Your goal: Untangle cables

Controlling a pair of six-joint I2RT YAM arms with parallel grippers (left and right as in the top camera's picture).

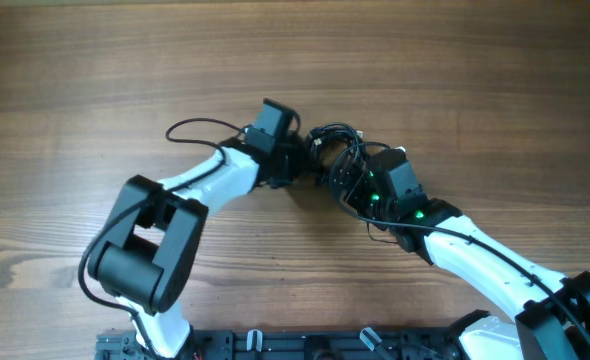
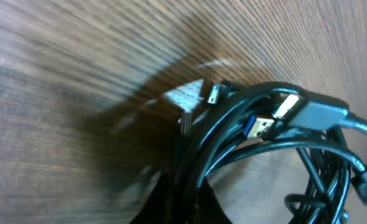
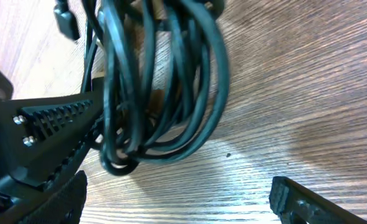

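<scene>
the left wrist view was blurred, and the left gripper (image 2: 186, 202) was cut off at the bottom edge, its jaws narrow around strands of the cables (image 2: 264, 143). in the overhead view the bundle lay at the frame centre on the table (image 1: 455, 60). the left arm (image 1: 205, 185) and the right arm (image 1: 495, 255) bent toward it from the lower corners. the right gripper (image 3: 180, 186) stood wide.

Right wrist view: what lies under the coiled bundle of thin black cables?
Brown wood-grain table shows through and around the black cable bundle. One ridged black finger of the left hand sits behind the lower-left loops. The tabletop beneath the dense strands is covered.
</scene>
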